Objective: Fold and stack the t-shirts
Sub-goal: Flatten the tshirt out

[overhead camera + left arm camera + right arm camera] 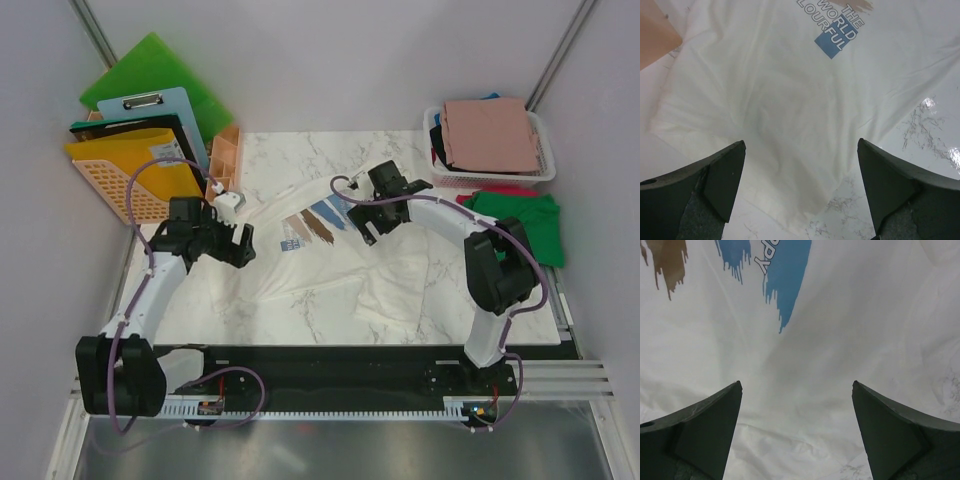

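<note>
The cream-white t-shirt [335,270] lies spread and wrinkled across the middle of the marble table [300,160] in the top view, one sleeve reaching toward the lower right. Its blue-and-brown print [312,225] sits just above the centre of the frame.

The left gripper [800,145] hangs over the shirt's left part. In its wrist view the two dark jaws stand wide apart at the bottom corners, with only cloth and a pointed edge of the shirt below them and nothing between them. A blue block of lettering shows at the top of that view.

The right gripper [796,385] hangs over the shirt just right of the print. Its jaws are also spread wide and hold nothing, and blue and brown paint-stroke marks show at the upper left of its view.

At the upper right of the top view a folded dusty-pink t-shirt [490,135] rests on top of a white mesh basket [545,168]. Below the basket lies a green t-shirt [525,225], with a strip of red cloth [500,190] at its upper edge.

In the upper left corner stand green folder boards [150,65], a blue clipboard [150,110] and a yellow crate [130,175].
</note>
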{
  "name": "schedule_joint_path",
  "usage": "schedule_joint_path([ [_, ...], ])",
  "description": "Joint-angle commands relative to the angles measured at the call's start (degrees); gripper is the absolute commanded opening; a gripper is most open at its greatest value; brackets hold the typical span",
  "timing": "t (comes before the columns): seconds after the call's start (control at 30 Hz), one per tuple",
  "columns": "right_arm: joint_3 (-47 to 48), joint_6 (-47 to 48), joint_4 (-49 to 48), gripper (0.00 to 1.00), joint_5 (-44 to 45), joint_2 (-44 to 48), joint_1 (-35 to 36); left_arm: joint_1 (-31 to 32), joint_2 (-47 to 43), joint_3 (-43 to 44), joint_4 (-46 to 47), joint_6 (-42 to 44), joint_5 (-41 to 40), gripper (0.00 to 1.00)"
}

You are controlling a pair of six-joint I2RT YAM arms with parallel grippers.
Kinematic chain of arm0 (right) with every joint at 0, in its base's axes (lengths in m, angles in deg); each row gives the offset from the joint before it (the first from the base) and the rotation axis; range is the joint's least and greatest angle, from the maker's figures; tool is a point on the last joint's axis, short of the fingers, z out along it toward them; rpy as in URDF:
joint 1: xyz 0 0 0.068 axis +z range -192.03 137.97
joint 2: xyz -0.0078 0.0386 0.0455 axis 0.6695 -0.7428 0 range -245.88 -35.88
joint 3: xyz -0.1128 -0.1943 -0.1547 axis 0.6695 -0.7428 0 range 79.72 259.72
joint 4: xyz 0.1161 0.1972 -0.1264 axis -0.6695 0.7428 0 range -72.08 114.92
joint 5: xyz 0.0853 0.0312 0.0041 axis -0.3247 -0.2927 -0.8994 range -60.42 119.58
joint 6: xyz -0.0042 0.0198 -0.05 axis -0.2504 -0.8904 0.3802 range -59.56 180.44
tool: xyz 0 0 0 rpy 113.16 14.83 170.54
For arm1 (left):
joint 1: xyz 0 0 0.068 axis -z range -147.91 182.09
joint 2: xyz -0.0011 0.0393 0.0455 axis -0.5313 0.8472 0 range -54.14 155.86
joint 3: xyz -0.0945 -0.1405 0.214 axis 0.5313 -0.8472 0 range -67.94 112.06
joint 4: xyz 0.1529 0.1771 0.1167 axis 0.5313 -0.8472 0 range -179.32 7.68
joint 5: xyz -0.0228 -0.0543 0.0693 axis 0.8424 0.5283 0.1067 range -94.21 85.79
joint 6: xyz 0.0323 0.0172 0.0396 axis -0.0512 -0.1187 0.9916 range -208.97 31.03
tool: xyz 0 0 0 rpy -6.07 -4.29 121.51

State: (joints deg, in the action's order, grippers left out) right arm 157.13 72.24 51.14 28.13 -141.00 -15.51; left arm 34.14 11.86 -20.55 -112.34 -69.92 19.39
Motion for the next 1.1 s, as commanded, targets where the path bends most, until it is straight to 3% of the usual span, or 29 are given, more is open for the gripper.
schedule_joint_path([
  [0.0,2.75,-0.72,-2.45,0.98,0.4,-4.56,0.11,1.29,5.26,0.06,2.51,0.02,0.84,1.0],
  [0.27,-0.67,-1.77,-6.05,0.98,1.1,-5.98,0.11,2.88,9.76,-2.04,5.58,1.43,1.9,1.0],
  [0.87,-20.09,0.42,-3.94,0.98,1.1,10.71,-0.16,4.19,16.09,-2.4,5.32,0.73,-1.18,1.0],
  [1.07,-22.47,0.08,-4.56,0.98,4.62,11.43,-1.38,4.55,16.97,-2.22,5.76,0.99,-2.5,1.0],
])
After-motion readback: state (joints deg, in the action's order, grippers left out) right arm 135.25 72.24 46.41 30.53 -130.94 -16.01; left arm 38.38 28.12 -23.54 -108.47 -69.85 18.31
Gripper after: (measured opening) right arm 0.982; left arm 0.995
